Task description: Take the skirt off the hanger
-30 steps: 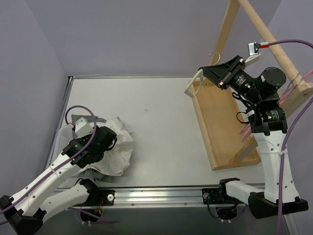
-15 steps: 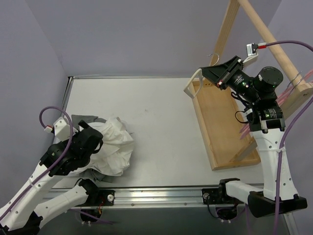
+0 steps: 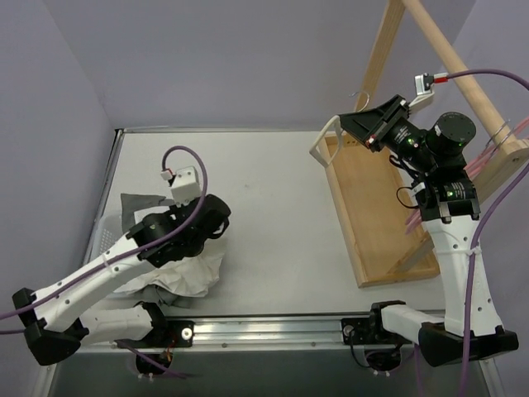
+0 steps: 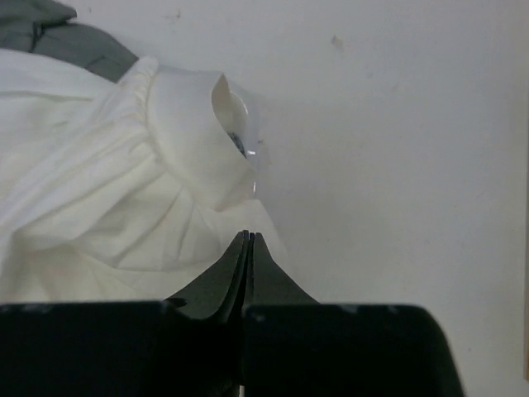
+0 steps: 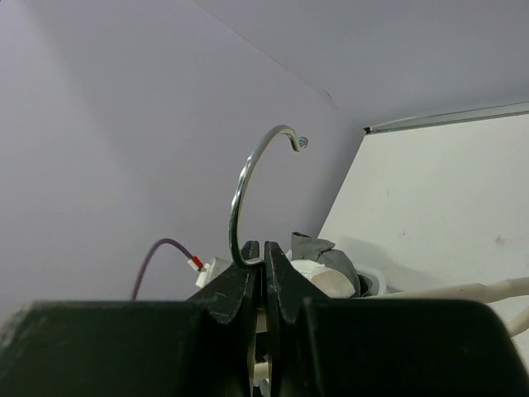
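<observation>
Lilac walls close in a pale grey surface point(image 3: 281, 190), and the white skirt point(image 3: 198, 273) lies crumpled at its near left, partly over a grey cloth point(image 3: 136, 203), well apart from the hanger point(image 3: 325, 142) that my right pincer point(image 3: 347, 122) holds up at the far right, above the far end of the wooden tray point(image 3: 380, 207). That pincer is clamped narrow on the base of the wire hook point(image 5: 240, 190), whose curve rises free above the jaws in the wrist view. My left pincer point(image 4: 248, 240) is pressed fully together and holds nothing; it hangs just right of the skirt's gathered waistband, fabric to its left and bare surface to its right. I judge the removal itself done, since nothing hangs from the hanger and no cloth is pinched, so what remains is tidying up: draw the left arm back clear of the heap without snagging a fold, and set the hanger down or hang it (the hook is free for that). Against a second ago, my left pincer has left the top of the heap, where it sat then, swung out to the left with its jaws wide, and come back shut and empty at the heap's right side; the skirt is in the same spot, and my right arm with the hanger has barely stirred.
</observation>
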Robot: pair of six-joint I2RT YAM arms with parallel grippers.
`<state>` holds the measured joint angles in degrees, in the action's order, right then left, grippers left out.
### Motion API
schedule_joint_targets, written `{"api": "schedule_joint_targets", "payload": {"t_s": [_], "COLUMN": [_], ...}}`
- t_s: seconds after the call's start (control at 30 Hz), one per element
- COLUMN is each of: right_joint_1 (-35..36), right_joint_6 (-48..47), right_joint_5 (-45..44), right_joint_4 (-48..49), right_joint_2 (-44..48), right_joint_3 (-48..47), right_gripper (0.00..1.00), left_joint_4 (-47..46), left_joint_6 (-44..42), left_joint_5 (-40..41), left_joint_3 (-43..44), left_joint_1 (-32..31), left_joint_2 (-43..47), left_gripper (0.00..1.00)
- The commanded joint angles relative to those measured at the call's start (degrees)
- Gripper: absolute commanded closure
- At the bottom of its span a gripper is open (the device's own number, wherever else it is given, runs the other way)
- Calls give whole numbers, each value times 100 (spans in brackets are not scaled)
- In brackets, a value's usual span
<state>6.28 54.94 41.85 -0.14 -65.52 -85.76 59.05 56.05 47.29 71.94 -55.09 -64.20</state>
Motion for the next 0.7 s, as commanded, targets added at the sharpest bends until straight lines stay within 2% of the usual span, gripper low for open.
{"api": "schedule_joint_targets", "payload": {"t_s": [0.0,0.1,0.13,0.23,0.27,0.3,0.37,0.4,0.5,0.67], "right_joint_1": [-48,-57,-57,-57,-57,-57,-66,-75,-66,-75], "right_joint_6": [-36,-106,-132,-150,-115,-115,-106,-89,-88,-36], "right_joint_5": [210,236,228,236,254,254,263,271,263,245], "right_joint_4": [339,252,182,207,234,243,243,251,252,304], "right_joint_2": [-58,-23,-31,-5,12,21,30,39,91,153], "right_joint_3": [-20,-38,-64,-12,-3,15,15,24,50,164], "right_gripper": [100,100,100,100,100,100,100,100,100,100], "left_joint_4": [-524,-491,-621,-1140,-1245,-1542,-1738,-1904,-1993,-2924], "left_joint_6": [808,1223,1076,496,381,154,20,-146,-43,151], "left_joint_5": [-185,-333,-465,-1193,-1700,-1949,-2397,-2791,-3058,-3586], "left_joint_3": [-626,-1383,-1750,-2244,-2507,-2649,-2904,-3097,-3431,-4363], "left_joint_1": [-90,339,550,1525,1806,2357,2957,3474,3812,3804], "left_joint_2": [39,302,399,663,716,742,699,673,532,602], "left_gripper": [98,98,98,98,98,98,98,98,98,98]}}
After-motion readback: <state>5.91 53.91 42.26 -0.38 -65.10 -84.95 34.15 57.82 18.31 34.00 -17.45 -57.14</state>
